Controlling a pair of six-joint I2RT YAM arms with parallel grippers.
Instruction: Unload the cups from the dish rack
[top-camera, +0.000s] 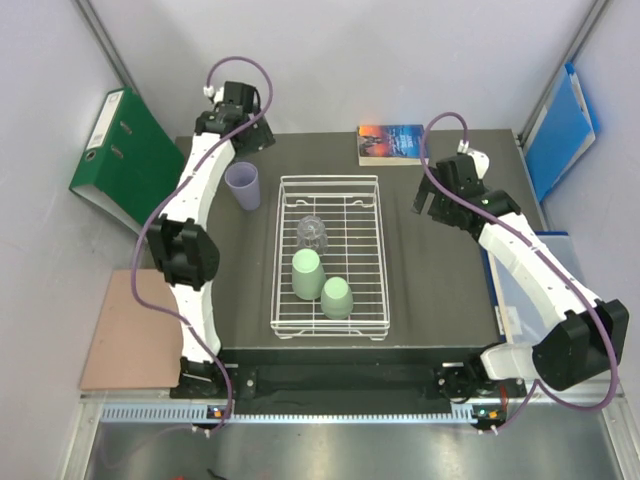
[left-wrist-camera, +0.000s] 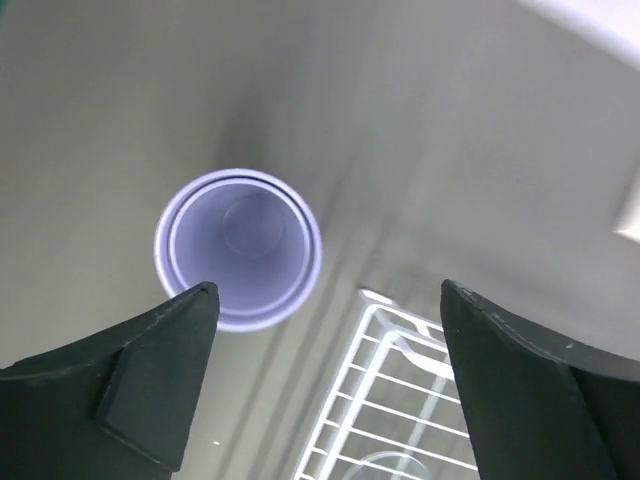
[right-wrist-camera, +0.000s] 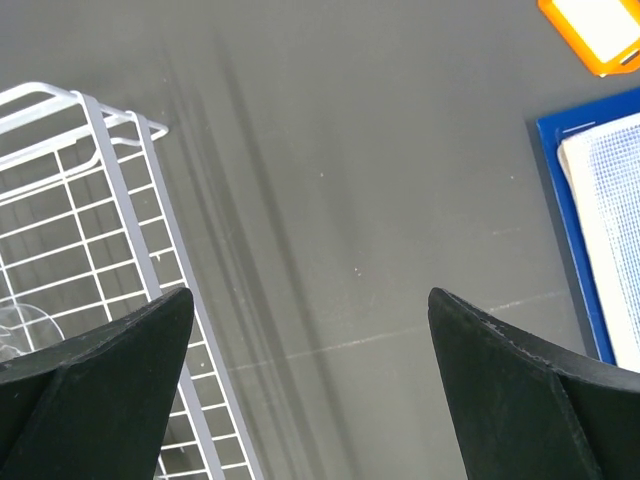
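Observation:
The white wire dish rack (top-camera: 282, 250) lies mid-table. Inside it are a clear ribbed glass cup (top-camera: 312, 233) and two pale green cups (top-camera: 306, 273) (top-camera: 336, 297) standing mouth down. A lilac cup (top-camera: 242, 186) stands upright on the table left of the rack's far corner. My left gripper (left-wrist-camera: 325, 290) hangs open above the lilac cup (left-wrist-camera: 238, 250), apart from it, and a second rim shows just inside the cup's mouth. The rack's corner (left-wrist-camera: 365, 300) lies under that gripper. My right gripper (right-wrist-camera: 308, 292) is open and holds nothing, over bare table right of the rack (right-wrist-camera: 100, 150).
A green binder (top-camera: 115, 160) leans at the back left. A book (top-camera: 390, 143) lies at the back edge and a blue folder (top-camera: 562, 130) stands at the back right. A blue-edged pad (right-wrist-camera: 590, 230) lies on the table's right side. A brown board (top-camera: 125, 330) sits beside the table on the left.

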